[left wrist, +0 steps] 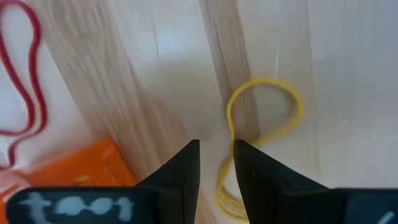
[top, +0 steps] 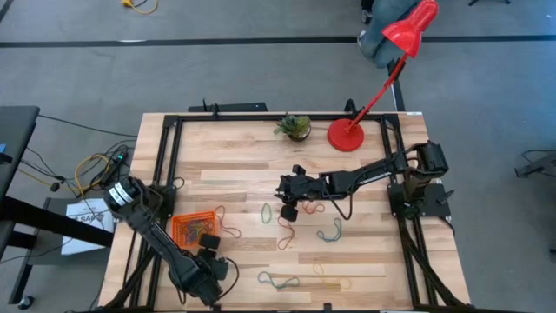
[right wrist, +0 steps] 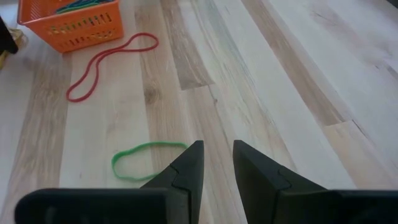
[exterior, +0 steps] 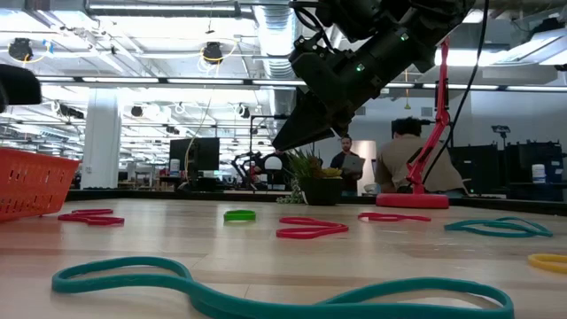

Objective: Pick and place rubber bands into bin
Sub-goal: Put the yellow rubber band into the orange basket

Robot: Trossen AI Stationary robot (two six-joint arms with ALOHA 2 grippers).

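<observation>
I see the right gripper hanging above the desk, fingers slightly parted and empty. A green rubber band lies flat just beside its fingertips, and a red rubber band lies farther ahead, next to the orange bin, which already holds some bands. My left gripper sits low by the bin's corner, fingers narrowly apart, with a yellow rubber band on the wood just beyond the tips, not gripped.
</observation>
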